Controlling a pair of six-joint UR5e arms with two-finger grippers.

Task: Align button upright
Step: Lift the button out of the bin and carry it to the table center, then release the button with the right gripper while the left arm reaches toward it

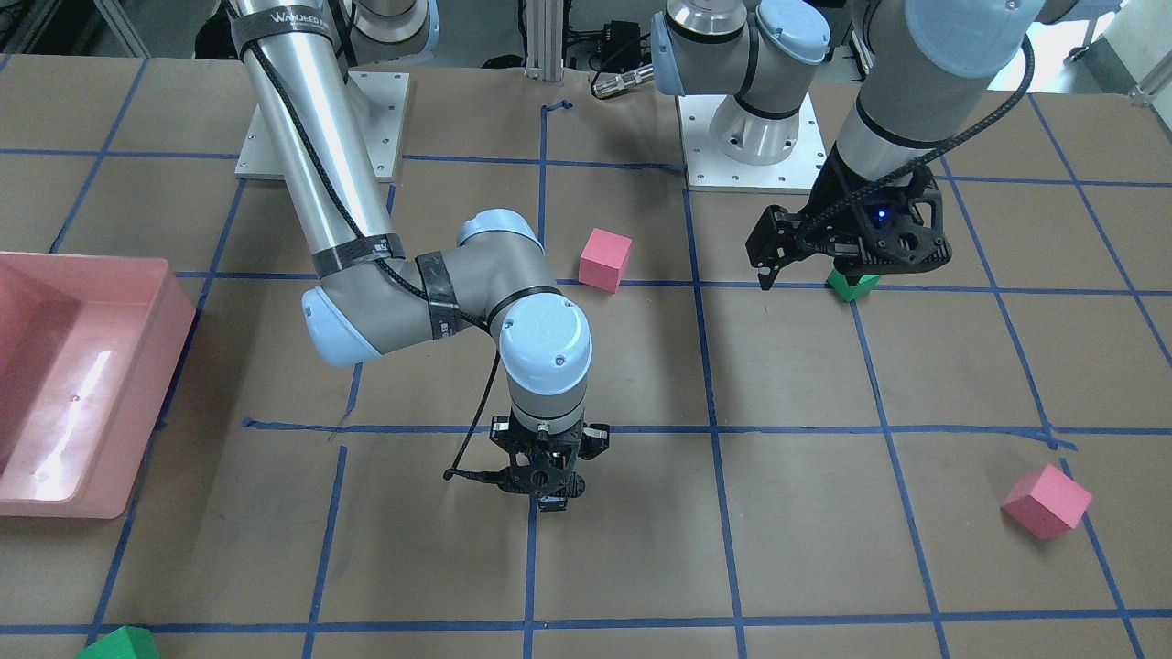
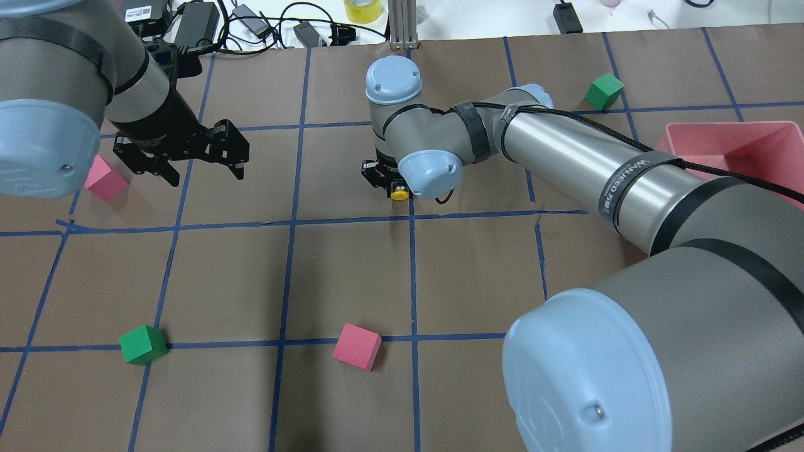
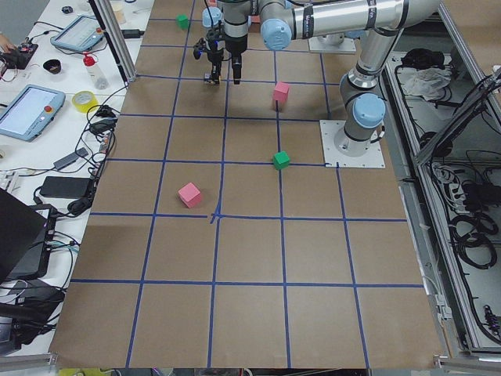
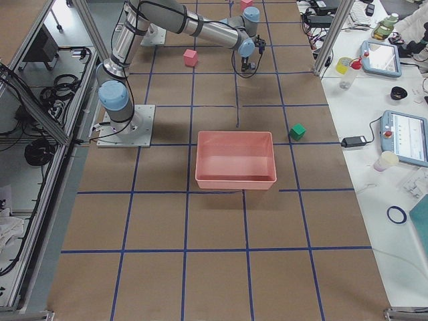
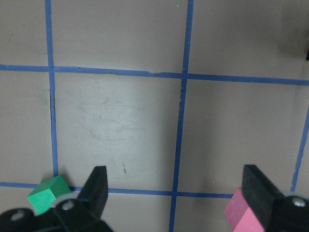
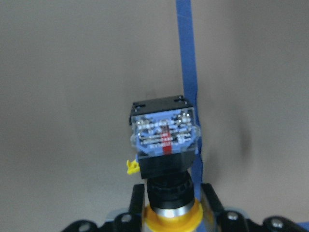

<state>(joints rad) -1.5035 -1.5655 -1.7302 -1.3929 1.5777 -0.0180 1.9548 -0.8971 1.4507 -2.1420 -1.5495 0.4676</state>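
The button (image 6: 164, 140) lies on its side between my right gripper's (image 6: 174, 200) fingers. Its yellow cap is nearest the wrist camera, with the black body and the whitish contact block pointing away. The right gripper (image 2: 383, 179) points straight down, low over the brown table, and is shut on the button near its cap. The yellow cap (image 2: 397, 194) shows just beside the gripper in the overhead view. In the front view the gripper (image 1: 548, 490) stands on a blue tape line. My left gripper (image 2: 204, 176) is open, empty and held above the table, far from the button.
A pink cube (image 2: 357, 346) and a green cube (image 2: 143, 344) lie near the robot. Another pink cube (image 2: 105, 177) lies clear of the left arm. A green cube (image 2: 604, 90) lies beside the pink bin (image 2: 722, 141) on the right.
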